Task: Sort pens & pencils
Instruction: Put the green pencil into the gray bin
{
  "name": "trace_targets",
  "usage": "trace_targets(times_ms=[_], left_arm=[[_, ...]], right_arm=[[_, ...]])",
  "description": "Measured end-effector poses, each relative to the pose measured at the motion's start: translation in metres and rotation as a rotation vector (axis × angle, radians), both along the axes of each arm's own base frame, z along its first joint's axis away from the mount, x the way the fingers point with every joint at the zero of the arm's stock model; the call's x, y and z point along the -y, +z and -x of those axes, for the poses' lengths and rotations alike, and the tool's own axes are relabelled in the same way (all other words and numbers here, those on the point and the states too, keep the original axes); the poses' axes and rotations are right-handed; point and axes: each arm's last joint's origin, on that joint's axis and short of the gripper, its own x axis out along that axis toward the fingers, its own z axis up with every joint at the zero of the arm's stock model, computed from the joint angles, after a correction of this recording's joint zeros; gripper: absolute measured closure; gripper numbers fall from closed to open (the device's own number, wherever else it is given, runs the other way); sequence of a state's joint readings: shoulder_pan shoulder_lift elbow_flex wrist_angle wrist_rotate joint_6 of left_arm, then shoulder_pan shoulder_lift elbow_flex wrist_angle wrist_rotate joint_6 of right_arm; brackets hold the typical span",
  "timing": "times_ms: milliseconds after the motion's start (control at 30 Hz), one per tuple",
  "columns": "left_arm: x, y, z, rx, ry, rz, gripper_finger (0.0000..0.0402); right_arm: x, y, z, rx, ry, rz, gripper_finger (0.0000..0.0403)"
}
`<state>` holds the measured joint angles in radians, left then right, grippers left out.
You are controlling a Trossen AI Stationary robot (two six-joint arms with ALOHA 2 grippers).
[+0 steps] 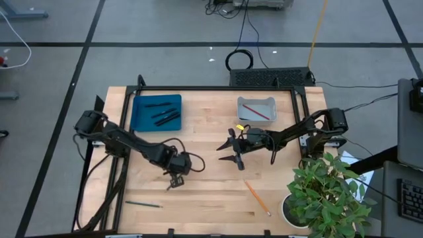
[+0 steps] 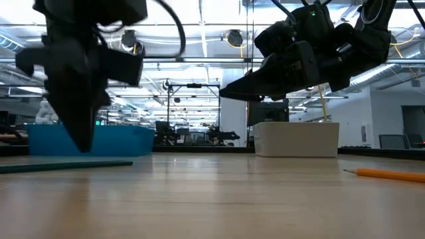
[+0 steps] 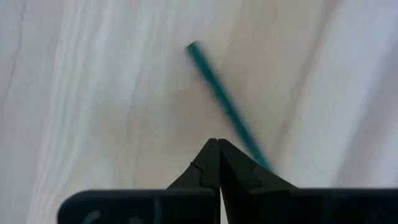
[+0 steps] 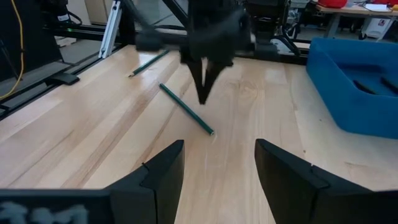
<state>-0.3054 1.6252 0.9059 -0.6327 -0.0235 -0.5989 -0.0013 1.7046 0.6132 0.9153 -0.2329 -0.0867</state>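
Note:
My left gripper (image 1: 176, 178) is shut and points down just over a green pencil (image 3: 227, 106) that lies flat on the wood; the right wrist view shows its tip (image 4: 203, 96) beside the pencil's middle (image 4: 186, 109), with no hold. My right gripper (image 1: 231, 149) is open and empty above mid-table. A second green pencil (image 1: 144, 204) lies near the front left. An orange pencil (image 1: 256, 197) lies at the front right. A red pencil (image 1: 258, 111) lies in the white tray (image 1: 242, 103). Black pens (image 1: 162, 114) lie in the blue tray (image 1: 137, 119).
A potted plant (image 1: 330, 195) stands at the front right corner, close to the orange pencil. The two trays stand along the far edge. Bare wood lies between the two grippers and along the front middle.

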Motion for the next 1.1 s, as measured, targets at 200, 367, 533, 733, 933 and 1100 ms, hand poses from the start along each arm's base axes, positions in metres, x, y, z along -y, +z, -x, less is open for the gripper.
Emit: trace_targets(times_ms=[200, 367, 533, 733, 933, 1100], left_arm=[[0.022, 0.026, 0.016, 0.121, 0.032, -0.039, 0.0401], [0.059, 0.031, 0.038, 0.151, 0.08, -0.01, 0.0401], [0.087, 0.022, 0.056, 0.114, 0.172, 0.03, 0.0401], [0.104, 0.003, 0.064, 0.049, 0.231, 0.014, 0.0401], [0.104, -0.009, 0.061, 0.001, 0.242, -0.001, 0.0401], [0.104, -0.009, 0.06, -0.002, 0.244, -0.001, 0.0401]], right_arm=[[0.0, 0.0, 0.0, -0.002, -0.001, -0.003, 0.0218], [0.0, 0.0, 0.0, -0.001, -0.001, -0.002, 0.0218], [0.0, 0.0, 0.0, 0.0, 0.0, -0.002, 0.0218], [0.0, 0.0, 0.0, -0.004, -0.004, -0.017, 0.0218], [0.0, 0.0, 0.0, -0.004, -0.004, -0.018, 0.0218], [0.0, 0.0, 0.0, -0.004, -0.005, -0.018, 0.0218]])
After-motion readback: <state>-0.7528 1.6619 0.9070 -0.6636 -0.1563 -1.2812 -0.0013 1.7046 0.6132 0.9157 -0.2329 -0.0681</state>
